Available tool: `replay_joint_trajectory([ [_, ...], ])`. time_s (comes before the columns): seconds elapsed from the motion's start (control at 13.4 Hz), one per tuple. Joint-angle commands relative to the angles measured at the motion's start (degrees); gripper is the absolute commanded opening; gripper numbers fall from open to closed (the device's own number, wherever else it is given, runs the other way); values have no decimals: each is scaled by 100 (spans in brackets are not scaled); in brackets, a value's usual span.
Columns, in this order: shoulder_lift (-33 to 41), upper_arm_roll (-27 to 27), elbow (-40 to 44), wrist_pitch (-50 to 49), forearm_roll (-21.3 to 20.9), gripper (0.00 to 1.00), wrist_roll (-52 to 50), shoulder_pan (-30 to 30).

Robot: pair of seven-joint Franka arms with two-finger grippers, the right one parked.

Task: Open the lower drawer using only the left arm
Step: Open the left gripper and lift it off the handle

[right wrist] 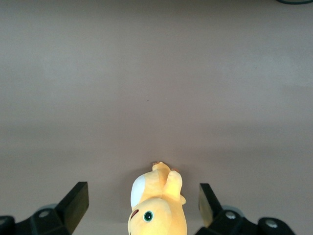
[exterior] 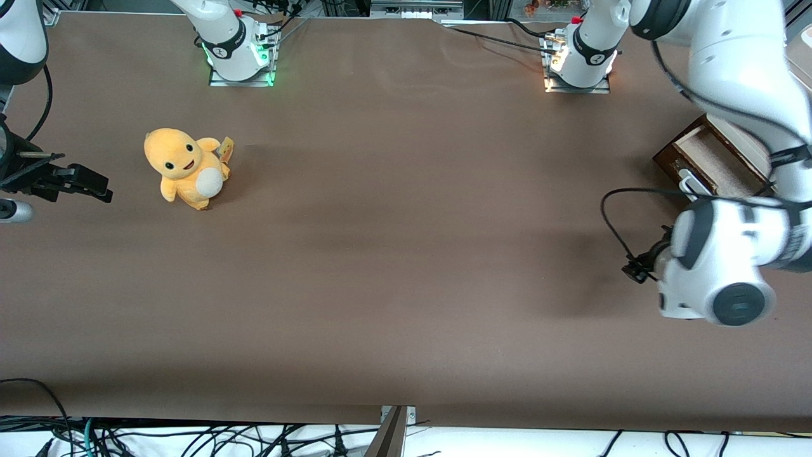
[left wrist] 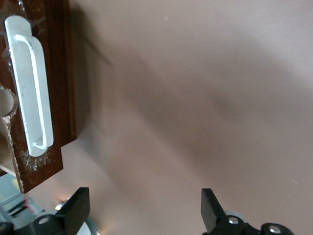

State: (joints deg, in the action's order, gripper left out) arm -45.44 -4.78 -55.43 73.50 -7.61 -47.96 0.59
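The brown table [exterior: 393,266] filled the front view. The left arm [exterior: 729,76] reached from its base at about one o'clock down to the three o'clock edge of that view, its wrist hanging above the tabletop. At about two to three o'clock, partly under the arm, sat the lower drawer [exterior: 710,155], pulled out so that its pale inside showed, dark brown front turned toward the table's middle. Its white handle [exterior: 691,183] lay just beside the arm's wrist. In the left wrist view the drawer front [left wrist: 51,98] and the white bar handle [left wrist: 30,83] were close by. The gripper [left wrist: 142,210] was released, its two black fingers [left wrist: 76,208] spread wide with only bare table between them, apart from the handle and holding nothing. A yellow plush toy [exterior: 187,166] stood at about ten o'clock, toward the parked arm's end.
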Motion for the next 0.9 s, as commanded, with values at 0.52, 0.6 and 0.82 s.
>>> replay_joint_trajectory([
  [0.52, 3919, 820, -3826, 2177, 1209, 100, 4759, 425],
  [0.6, 3998, 820, -3800, 2169, 1200, 100, 4752, 381],
  [0.82, 4227, 820, -3791, 2177, 1130, 100, 4831, 100],
])
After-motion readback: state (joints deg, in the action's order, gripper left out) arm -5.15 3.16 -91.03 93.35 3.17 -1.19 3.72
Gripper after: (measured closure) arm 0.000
